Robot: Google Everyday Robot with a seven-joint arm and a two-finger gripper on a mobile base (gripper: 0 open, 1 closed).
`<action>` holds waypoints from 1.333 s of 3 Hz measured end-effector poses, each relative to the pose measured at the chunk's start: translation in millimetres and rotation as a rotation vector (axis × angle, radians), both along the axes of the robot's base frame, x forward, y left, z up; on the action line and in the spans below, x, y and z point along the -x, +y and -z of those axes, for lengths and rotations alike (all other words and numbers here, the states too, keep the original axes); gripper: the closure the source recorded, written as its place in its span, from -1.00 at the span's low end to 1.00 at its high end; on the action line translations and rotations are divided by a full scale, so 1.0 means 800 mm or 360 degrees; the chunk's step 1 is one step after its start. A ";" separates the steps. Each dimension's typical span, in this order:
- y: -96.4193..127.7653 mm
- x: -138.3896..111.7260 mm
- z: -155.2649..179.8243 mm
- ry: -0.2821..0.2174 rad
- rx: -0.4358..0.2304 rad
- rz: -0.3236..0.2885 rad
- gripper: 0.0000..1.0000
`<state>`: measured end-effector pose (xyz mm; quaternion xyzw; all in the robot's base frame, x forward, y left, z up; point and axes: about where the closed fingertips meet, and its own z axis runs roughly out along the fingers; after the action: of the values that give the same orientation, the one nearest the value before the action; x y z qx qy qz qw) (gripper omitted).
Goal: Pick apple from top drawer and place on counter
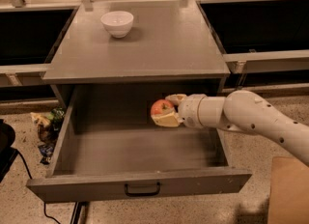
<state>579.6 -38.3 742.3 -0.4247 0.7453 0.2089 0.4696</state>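
The apple (161, 107), small and red-orange, is held in my gripper (166, 109), whose pale fingers close around it from the right. It hangs above the floor of the open top drawer (140, 185), near the drawer's back right, just below the front edge of the counter (159, 39). My white arm reaches in from the right over the drawer's right wall. The drawer's front panel carries a small black pull handle (142, 189).
A white bowl (118, 22) stands at the back left of the counter. Dark shelving flanks the cabinet on both sides. Crumpled wrappers (46, 124) lie on the speckled floor at left. A tan box corner (289, 191) shows at bottom right.
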 end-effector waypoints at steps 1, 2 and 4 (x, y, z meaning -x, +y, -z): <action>-0.003 -0.010 -0.047 -0.0098 0.0086 -0.0061 1.00; -0.011 -0.024 -0.128 -0.0273 0.0220 -0.0123 1.00; -0.018 -0.045 -0.209 -0.0457 0.0325 -0.0147 1.00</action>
<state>615.4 -53.0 909.3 -0.5295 0.6676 0.0908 0.5155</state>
